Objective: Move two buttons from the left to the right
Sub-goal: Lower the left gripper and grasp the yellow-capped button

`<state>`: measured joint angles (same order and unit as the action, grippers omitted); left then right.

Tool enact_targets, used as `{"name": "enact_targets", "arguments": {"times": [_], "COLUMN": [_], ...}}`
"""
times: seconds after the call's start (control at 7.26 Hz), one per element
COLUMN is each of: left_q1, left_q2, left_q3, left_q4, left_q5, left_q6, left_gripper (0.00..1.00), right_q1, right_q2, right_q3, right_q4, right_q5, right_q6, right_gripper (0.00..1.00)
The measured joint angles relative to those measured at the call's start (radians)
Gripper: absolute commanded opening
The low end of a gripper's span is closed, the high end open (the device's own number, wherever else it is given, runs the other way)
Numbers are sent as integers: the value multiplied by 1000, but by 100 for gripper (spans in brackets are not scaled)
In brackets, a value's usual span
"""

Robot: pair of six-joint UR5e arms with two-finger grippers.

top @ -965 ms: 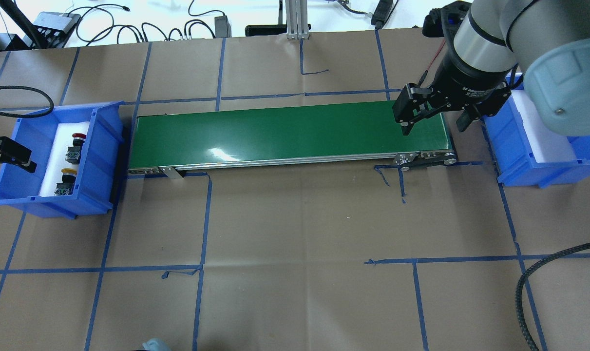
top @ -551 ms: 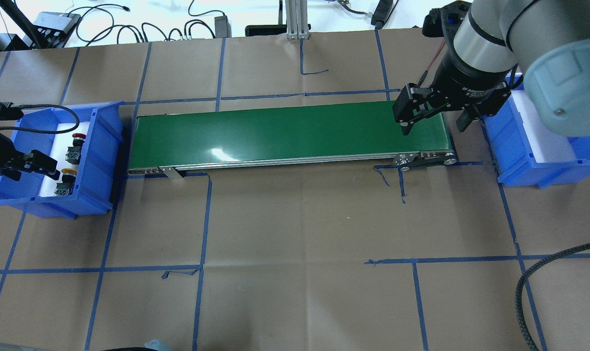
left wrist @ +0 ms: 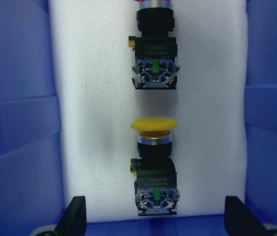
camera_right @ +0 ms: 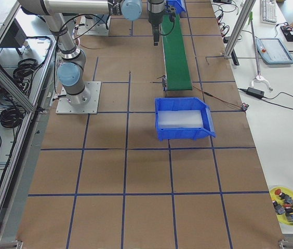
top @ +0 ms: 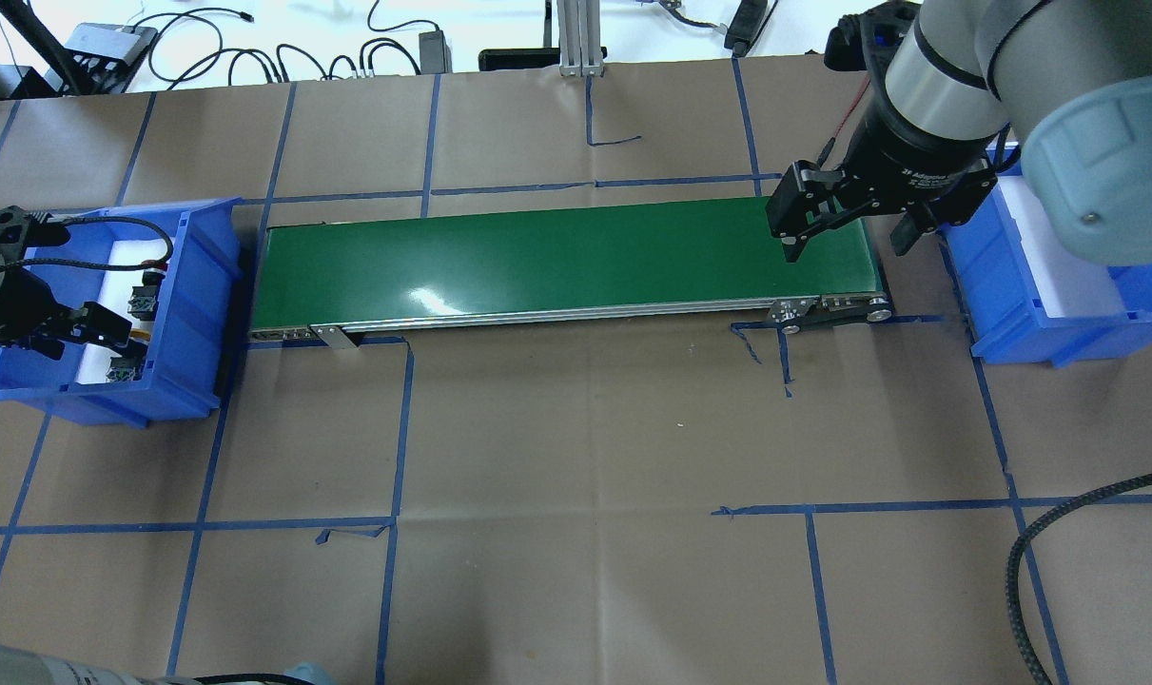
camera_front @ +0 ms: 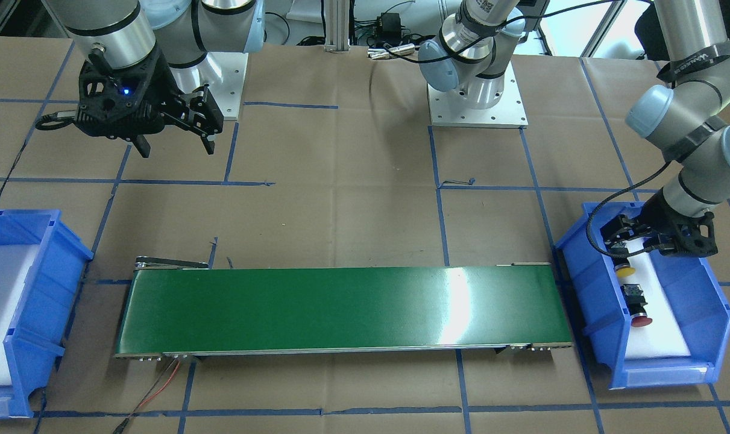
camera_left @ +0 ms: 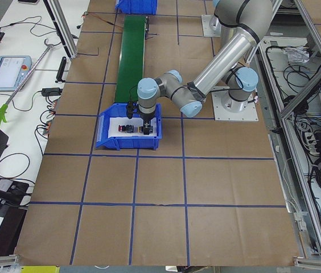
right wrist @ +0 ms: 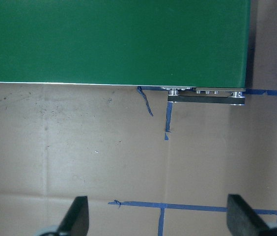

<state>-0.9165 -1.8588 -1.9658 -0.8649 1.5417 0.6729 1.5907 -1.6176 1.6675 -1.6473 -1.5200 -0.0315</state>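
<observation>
The yellow button and the red button lie on their sides on white foam in the left blue bin. Both also show in the front-facing view, yellow and red. My left gripper is open and empty. It hovers over the bin above the yellow button, with one fingertip on each side of the foam. In the overhead view the left gripper covers most of that button. My right gripper is open and empty above the table on my side of the right end of the green conveyor belt.
The right blue bin, lined with white foam, stands just past the belt's right end, partly under my right arm. A black cable loops at the table's front right. A yellow dish of spare parts sits on a side table.
My left gripper has moved rightward from the bin's outer wall to above the foam and the yellow button. The right arm has not moved.
</observation>
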Motion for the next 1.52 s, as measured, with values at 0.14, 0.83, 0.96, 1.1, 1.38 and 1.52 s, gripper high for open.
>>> {"name": "enact_targets", "arguments": {"times": [0.14, 0.83, 0.96, 1.1, 1.38, 1.52], "left_q1": [1, 5, 5, 5, 2, 0], "left_q2": [-10, -42, -43, -42, -15, 10], "left_q3": [-7, -10, -7, -1, 13, 29], "left_q4": [14, 27, 27, 25, 15, -5], "left_q5": [-1, 2, 4, 7, 8, 8], "left_q6": [0, -2, -5, -7, -7, -5], "left_gripper": [100, 23, 9, 3, 3, 3], "right_q1": [0, -7, -9, -10, -12, -12], "right_q2": [6, 3, 1, 0, 7, 8], "right_q3": [0, -6, -7, -4, -1, -2], "right_q4": [1, 15, 14, 14, 2, -2], "right_q5": [0, 0, 0, -1, 0, 1], "right_q6": [0, -12, -11, -10, -6, -6], "right_gripper": [100, 100, 100, 100, 100, 100]}}
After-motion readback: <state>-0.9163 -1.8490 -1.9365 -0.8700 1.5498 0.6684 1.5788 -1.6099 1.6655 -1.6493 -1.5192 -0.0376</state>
